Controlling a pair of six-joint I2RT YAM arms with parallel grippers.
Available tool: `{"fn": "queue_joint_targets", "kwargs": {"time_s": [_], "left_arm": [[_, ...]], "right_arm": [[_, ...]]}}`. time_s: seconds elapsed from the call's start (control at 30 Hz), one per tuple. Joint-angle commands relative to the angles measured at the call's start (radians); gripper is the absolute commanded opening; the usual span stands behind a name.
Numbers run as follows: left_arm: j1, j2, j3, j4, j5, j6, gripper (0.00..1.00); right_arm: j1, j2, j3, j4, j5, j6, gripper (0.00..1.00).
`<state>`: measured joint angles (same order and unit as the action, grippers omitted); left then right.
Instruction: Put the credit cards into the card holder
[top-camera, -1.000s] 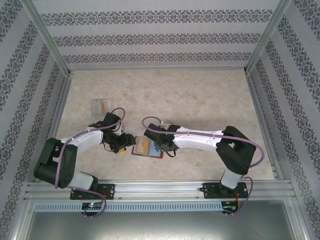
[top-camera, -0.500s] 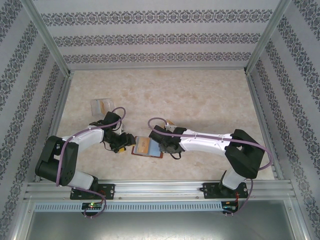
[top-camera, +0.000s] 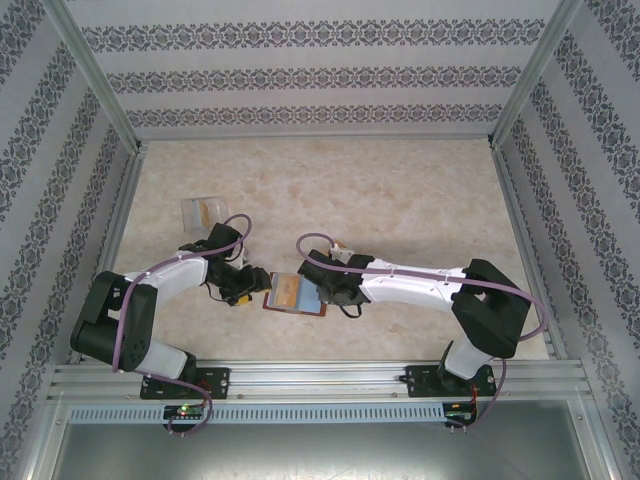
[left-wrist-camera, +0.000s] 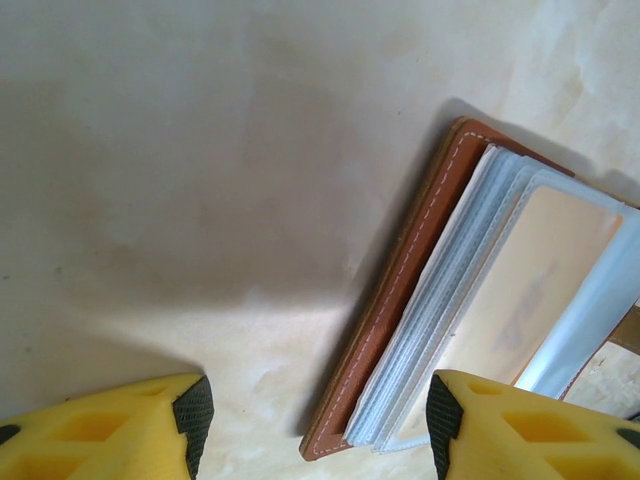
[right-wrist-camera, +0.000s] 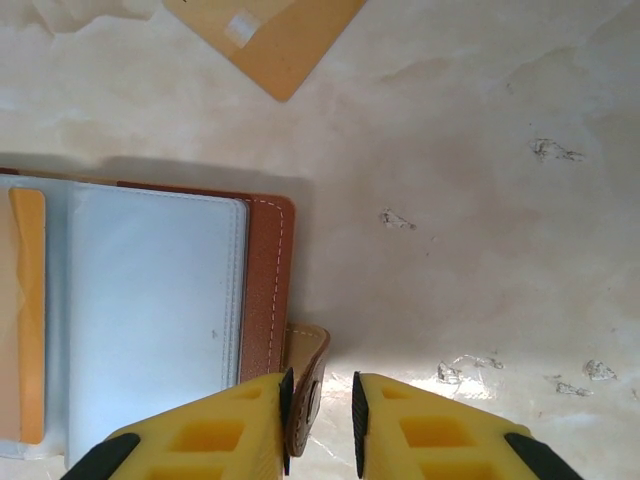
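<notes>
The card holder (top-camera: 295, 296) lies open on the table between my two grippers, brown leather cover (left-wrist-camera: 400, 300) down and pale blue sleeves (right-wrist-camera: 150, 310) up. One sleeve holds an orange card (left-wrist-camera: 540, 280). My left gripper (left-wrist-camera: 318, 425) stands open, straddling the holder's near left corner. My right gripper (right-wrist-camera: 320, 405) is narrowly open round the holder's snap tab (right-wrist-camera: 305, 365). The tab leans on the left pad and a gap shows to the right pad. A loose orange-tan credit card (right-wrist-camera: 265, 30) lies on the table beyond the holder.
A clear pouch with more cards (top-camera: 203, 213) lies at the back left of the table. Patterned walls and metal frame posts (top-camera: 100, 80) close in the workspace on three sides. A metal rail (top-camera: 320, 375) runs along the near edge.
My right arm has moved a little to the right, its elbow swinging right and the gripper settling at the holder's right edge. The left arm shifted only slightly. The holder has stayed put.
</notes>
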<state>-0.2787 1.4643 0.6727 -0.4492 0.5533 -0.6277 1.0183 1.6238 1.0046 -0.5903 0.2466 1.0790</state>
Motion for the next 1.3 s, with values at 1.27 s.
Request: {"fn": "queue_joint_targets", "kwargs": {"time_s": [1.27], "left_arm": [[-0.168, -0.075, 0.076, 0.328, 0.212, -0.178, 0.39]], "right_arm": [[-0.070, -0.013, -0.155, 0.315, -0.132, -0.022, 0.00]]}}
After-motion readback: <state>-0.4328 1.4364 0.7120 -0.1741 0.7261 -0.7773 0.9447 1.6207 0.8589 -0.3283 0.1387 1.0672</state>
